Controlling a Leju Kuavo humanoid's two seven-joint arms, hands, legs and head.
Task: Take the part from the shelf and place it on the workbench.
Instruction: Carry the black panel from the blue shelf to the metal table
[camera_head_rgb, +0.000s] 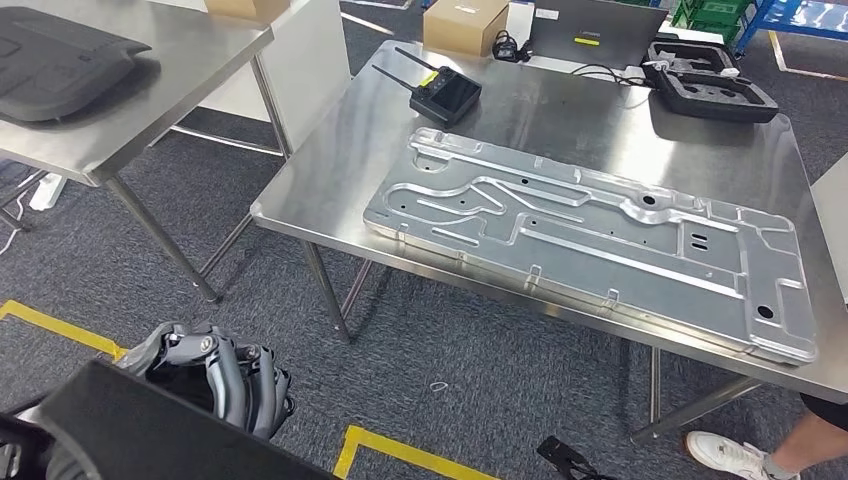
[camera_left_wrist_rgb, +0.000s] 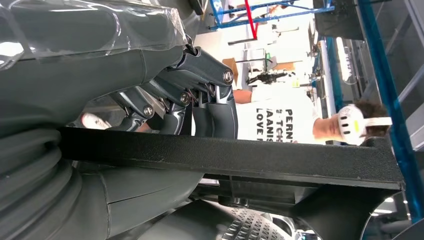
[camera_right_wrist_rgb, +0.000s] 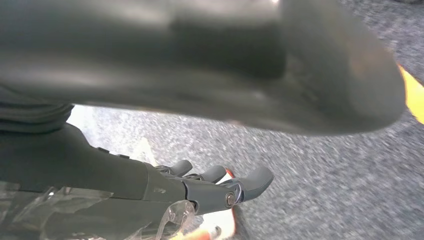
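Already the black part (camera_head_rgb: 150, 425) is off the shelf: the left hand (camera_head_rgb: 225, 375) curls over its upper edge, well short of the workbench (camera_head_rgb: 560, 120), low and to its near-left over the carpet. In the left wrist view the fingers (camera_left_wrist_rgb: 215, 107) wrap the part's dark rim. The right hand (camera_right_wrist_rgb: 220, 187) sits under a broad dark shape, probably the same part, though blur leaves me unable to tell whether it grips. Carrying remains, then setting down; the workbench's near half holds a large metal panel (camera_head_rgb: 600, 240) (so free space is limited).
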